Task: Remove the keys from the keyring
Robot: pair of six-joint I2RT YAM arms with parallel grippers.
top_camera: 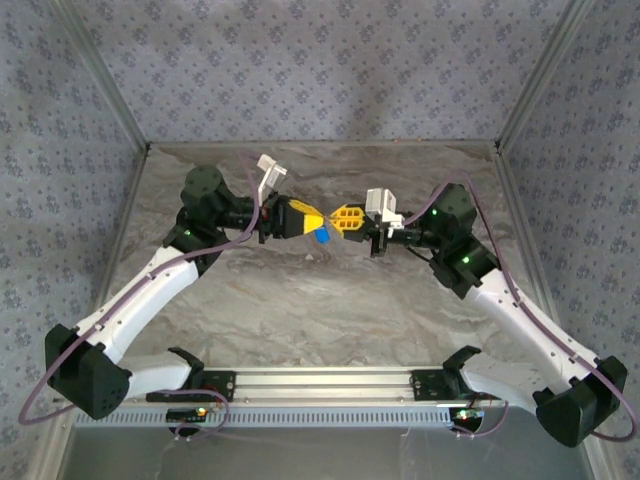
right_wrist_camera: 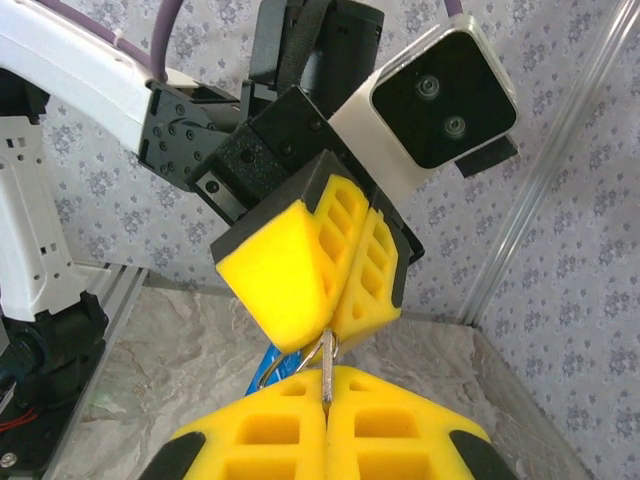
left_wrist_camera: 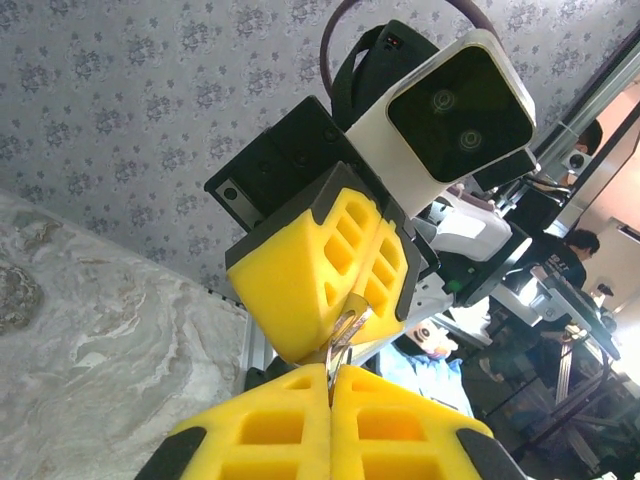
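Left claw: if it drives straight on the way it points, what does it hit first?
The right claw. The left claw points at it nearly tip to tip, the keys bridging the small gap between them. Both look shut on that bunch, so contact would likely come almost at once.

We look down from above and behind the arm bases onto the whole counter [top_camera: 330, 310], from some way off. The 2 wrist cameras sit close and face each other: the left one looks past the left gripper [left_wrist_camera: 330, 378] at the right gripper [left_wrist_camera: 345, 325], the right one the reverse. All 3 views share their meeting spot at the keys [top_camera: 322, 237].
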